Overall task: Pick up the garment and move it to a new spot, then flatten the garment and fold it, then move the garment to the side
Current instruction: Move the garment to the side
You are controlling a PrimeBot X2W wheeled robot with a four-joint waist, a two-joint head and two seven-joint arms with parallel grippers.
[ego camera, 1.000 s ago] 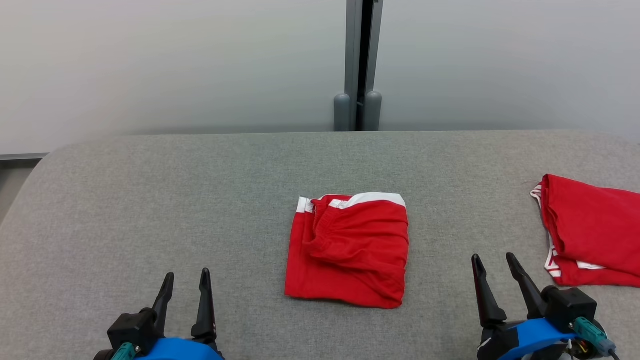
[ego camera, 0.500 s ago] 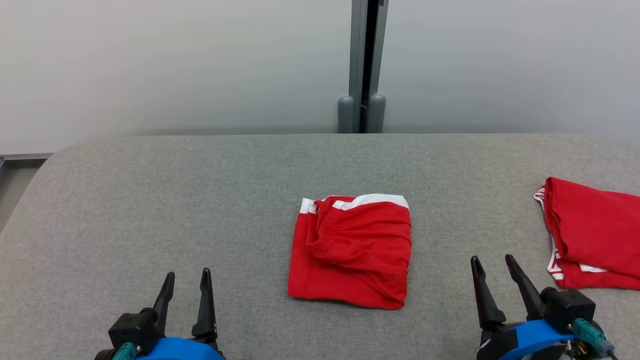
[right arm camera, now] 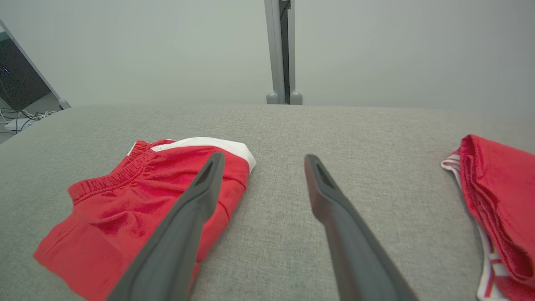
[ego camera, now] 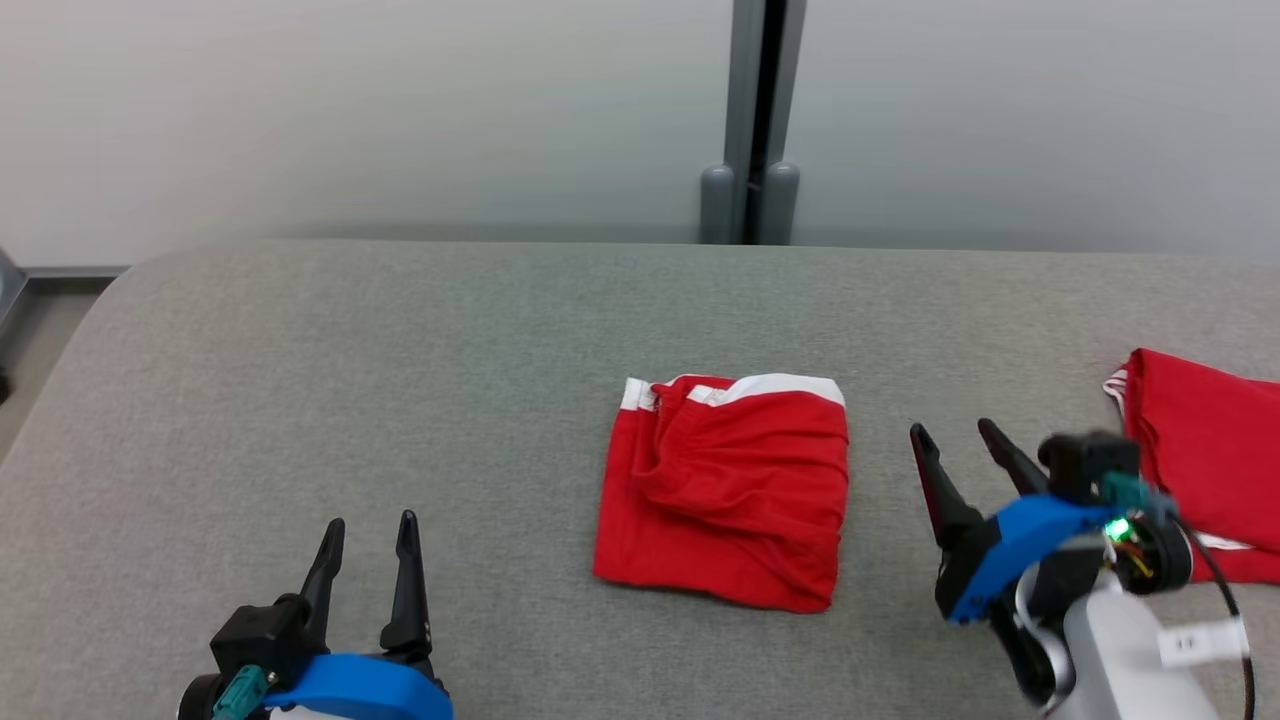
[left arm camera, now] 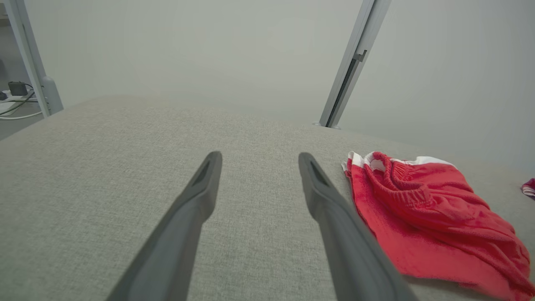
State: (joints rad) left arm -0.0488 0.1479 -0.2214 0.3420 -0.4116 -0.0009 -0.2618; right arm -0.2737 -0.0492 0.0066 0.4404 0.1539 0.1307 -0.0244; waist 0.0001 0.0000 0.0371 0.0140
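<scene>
Folded red fabric shorts with white trim (ego camera: 722, 490) lie free around the middle of the grey cloth-covered table (ego camera: 400, 380). My left gripper (ego camera: 371, 520): fingers spread, empty, on the near left of the shorts, well apart from them. My right gripper (ego camera: 951, 428): fingers spread, empty, just right of the shorts, not touching. Second red-and-white folded garment (ego camera: 1205, 440) is further right of the shorts, cut off by the frame edge, with its near part hidden behind my right wrist. Grey vertical post (ego camera: 750, 110) stands beyond the shorts, past the table's far edge.
</scene>
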